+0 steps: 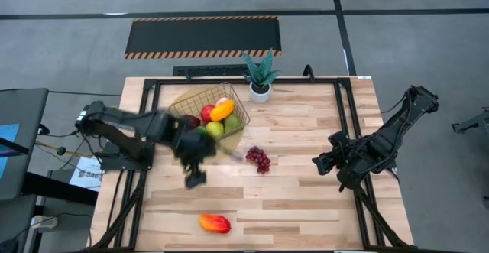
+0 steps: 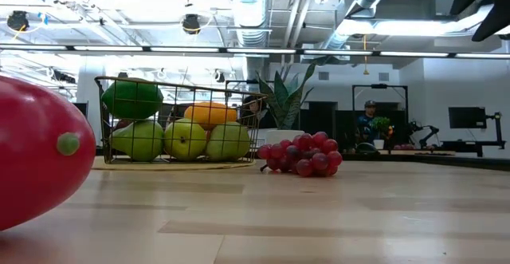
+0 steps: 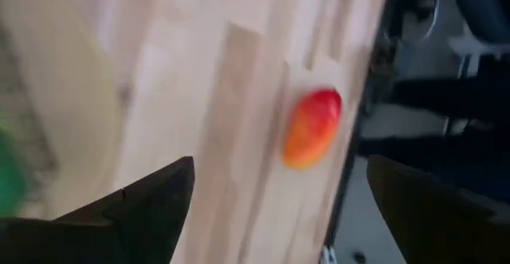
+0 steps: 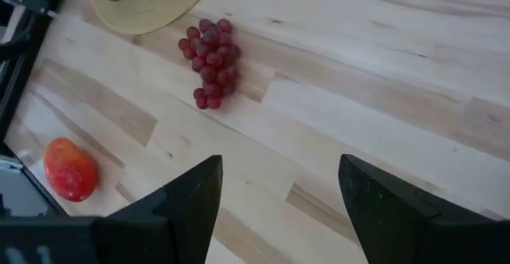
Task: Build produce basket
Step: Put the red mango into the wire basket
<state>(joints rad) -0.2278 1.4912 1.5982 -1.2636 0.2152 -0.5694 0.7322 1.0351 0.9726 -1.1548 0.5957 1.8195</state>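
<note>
The basket [image 1: 200,100] sits on the surface [image 1: 306,199], holding fruit. Grapes [image 1: 258,159] lie just beside it; a mango [image 1: 215,223] lies well apart. The left claw [image 1: 194,180] is spread and empty, as is the right claw [image 1: 319,162].

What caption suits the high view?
Fruit-filled basket, grapes and mango left on the table, both arms empty.

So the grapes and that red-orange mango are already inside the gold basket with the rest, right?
Not so. The grapes and the red-orange mango lie on the table, outside the gold basket, as the high view shows.
</note>
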